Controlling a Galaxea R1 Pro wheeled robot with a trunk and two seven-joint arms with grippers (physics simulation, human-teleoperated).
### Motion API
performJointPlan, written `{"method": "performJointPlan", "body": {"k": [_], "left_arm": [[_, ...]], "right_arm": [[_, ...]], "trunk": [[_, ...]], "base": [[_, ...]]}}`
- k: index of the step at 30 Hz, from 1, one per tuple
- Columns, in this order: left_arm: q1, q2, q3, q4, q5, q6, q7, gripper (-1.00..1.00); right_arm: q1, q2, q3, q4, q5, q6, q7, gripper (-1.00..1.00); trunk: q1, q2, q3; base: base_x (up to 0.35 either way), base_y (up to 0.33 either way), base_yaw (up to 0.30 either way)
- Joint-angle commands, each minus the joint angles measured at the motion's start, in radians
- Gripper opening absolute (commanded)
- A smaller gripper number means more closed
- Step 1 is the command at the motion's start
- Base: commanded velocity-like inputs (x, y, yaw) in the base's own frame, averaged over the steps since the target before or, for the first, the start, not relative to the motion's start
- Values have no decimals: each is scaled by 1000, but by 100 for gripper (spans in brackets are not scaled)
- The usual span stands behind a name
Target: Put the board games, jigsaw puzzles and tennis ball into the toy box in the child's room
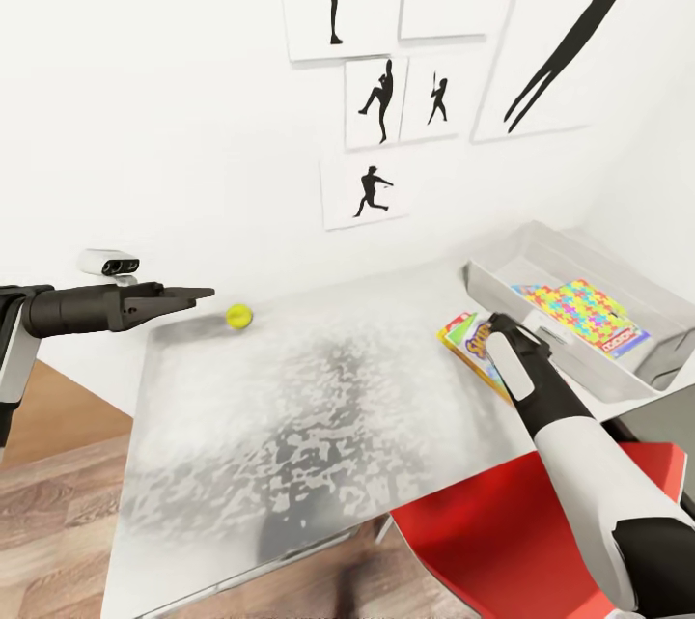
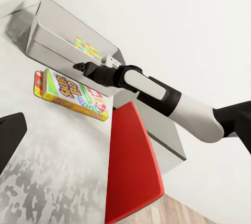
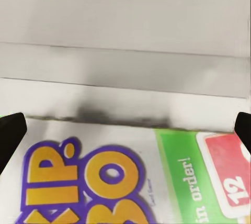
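Right gripper [image 1: 497, 322] is spread wide, empty, hovering over the Skip-Bo box [image 1: 470, 345], which lies flat on the table [image 1: 290, 426] just beside the toy box [image 1: 579, 262] (a jigsaw puzzle [image 1: 576, 307] already inside). Box looks light, rigid, slick, so probably pinch across an edge. Left gripper [image 1: 193, 294] near the tennis ball [image 1: 238, 315], fingers look wide open.

Glossy mottled sheen on the white table [image 1: 290, 426], smooth matt light-grey plastic-looking toy box [image 1: 569, 262], glossy printed card Skip-Bo box [image 2: 73, 94], fuzzy-looking tennis ball [image 1: 238, 316], smooth red chair [image 1: 502, 542], wood-plank floor [image 1: 58, 493].
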Motion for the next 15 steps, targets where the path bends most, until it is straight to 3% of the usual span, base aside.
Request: {"method": "performJointPlan", "body": {"k": [1, 15], "left_arm": [[-1, 0, 0, 0, 0, 11, -3, 100], [-1, 0, -2, 0, -1, 11, -3, 100]], "right_arm": [[-1, -5, 5, -7, -3, 8, -8, 100], [-2, -9, 4, -13, -3, 8, -7, 100]], "trunk": [[1, -2, -2], [1, -2, -6]], "base": [[0, 0, 0], [0, 0, 0]]}}
